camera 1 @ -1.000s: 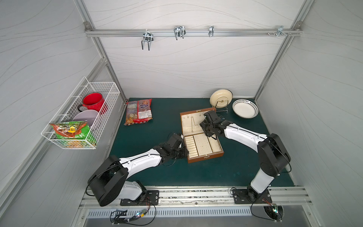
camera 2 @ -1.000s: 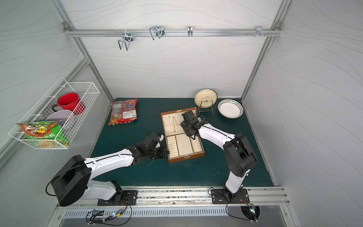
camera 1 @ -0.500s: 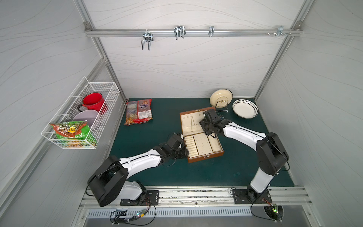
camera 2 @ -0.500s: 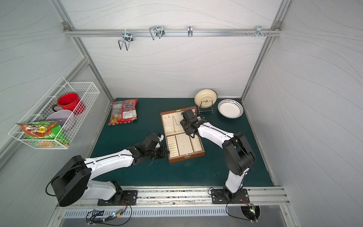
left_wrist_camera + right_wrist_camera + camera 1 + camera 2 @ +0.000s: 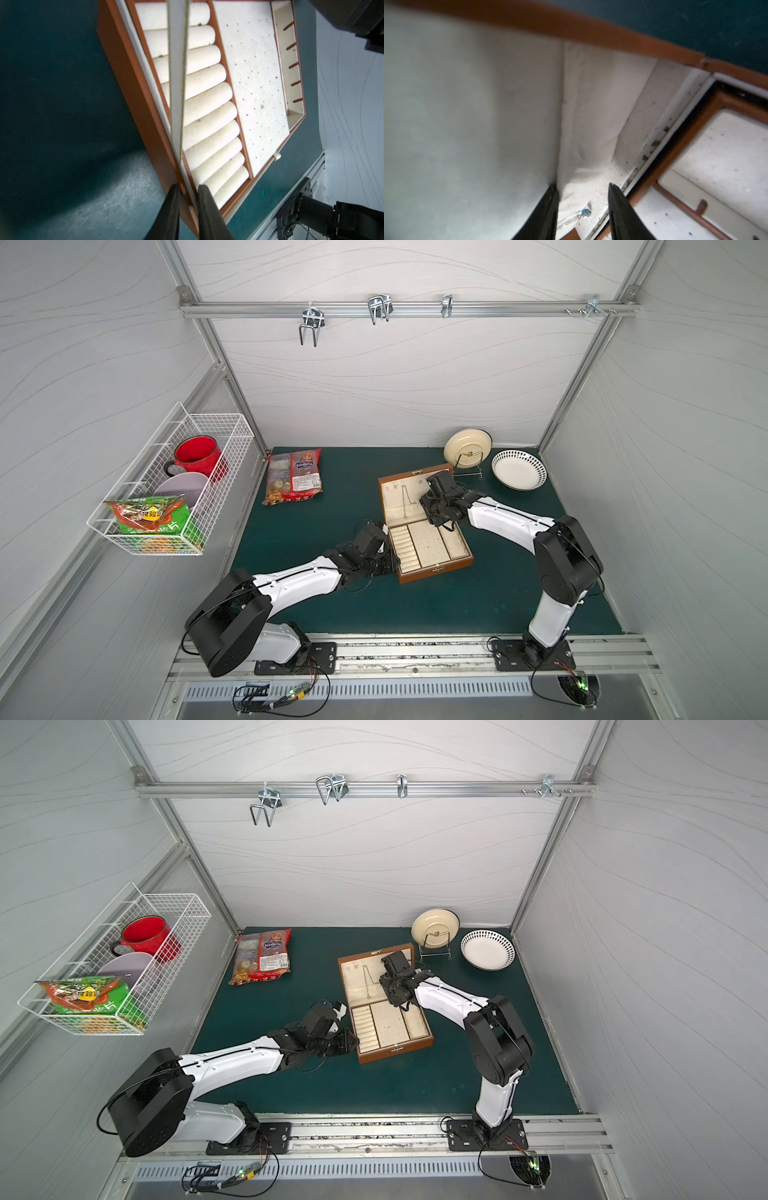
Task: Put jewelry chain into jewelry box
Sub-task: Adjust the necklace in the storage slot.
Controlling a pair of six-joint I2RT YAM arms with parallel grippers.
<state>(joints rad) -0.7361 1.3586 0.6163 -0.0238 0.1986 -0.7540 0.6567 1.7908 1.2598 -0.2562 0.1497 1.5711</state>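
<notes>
Right gripper (image 5: 582, 185) jaws narrowing, apart, empty; jewelry chain (image 5: 568, 222) lying between them inside jewelry box (image 5: 591, 29) lid, likely delivered. Left gripper (image 5: 188, 186) jaws clamping box wall.

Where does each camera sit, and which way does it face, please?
Both top views: high over the front edge, looking down and back at the table, the left arm, the right arm and the open jewelry box.
Left wrist: on the left arm, looking along the left gripper, whose fingers clamp the box's side wall.
Right wrist: on the right arm, looking past the open right gripper into the lid, where the jewelry chain shows.
Shared: all four show the box.
</notes>
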